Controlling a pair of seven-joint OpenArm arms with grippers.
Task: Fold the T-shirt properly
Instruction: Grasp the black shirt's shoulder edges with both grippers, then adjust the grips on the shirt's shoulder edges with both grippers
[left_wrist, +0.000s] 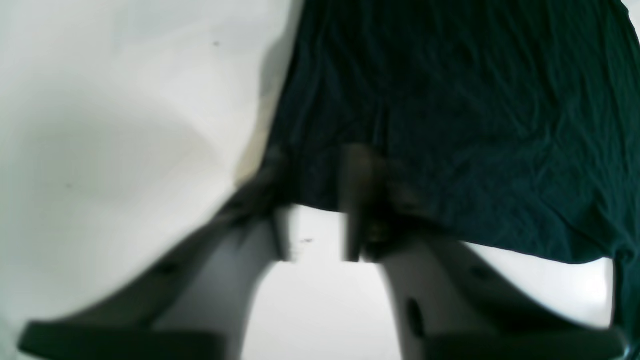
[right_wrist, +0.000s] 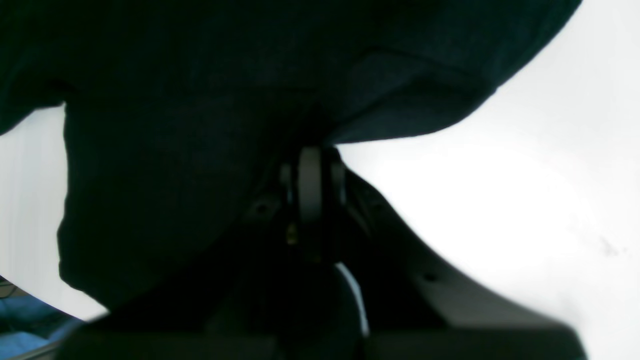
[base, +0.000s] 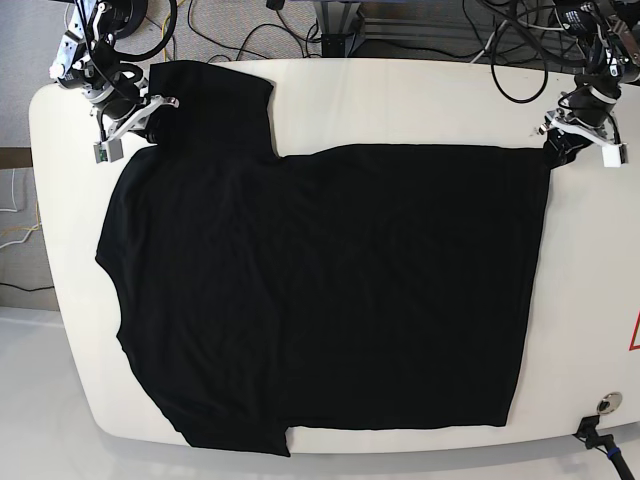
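No legible text, brand or number anywhere; sole sign: part of a red triangular marking (base: 634, 333) at the surface's (base: 400, 100) edge, cut off by the frame, contents unreadable.

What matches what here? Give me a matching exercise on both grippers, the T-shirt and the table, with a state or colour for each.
1. left gripper
2. right gripper
3. T-shirt
4. table

A. shut on cloth
B. white
C. jaws apart at the hem corner
D. black, spread flat

Pairs: 1-C, 2-A, 3-D, 4-B
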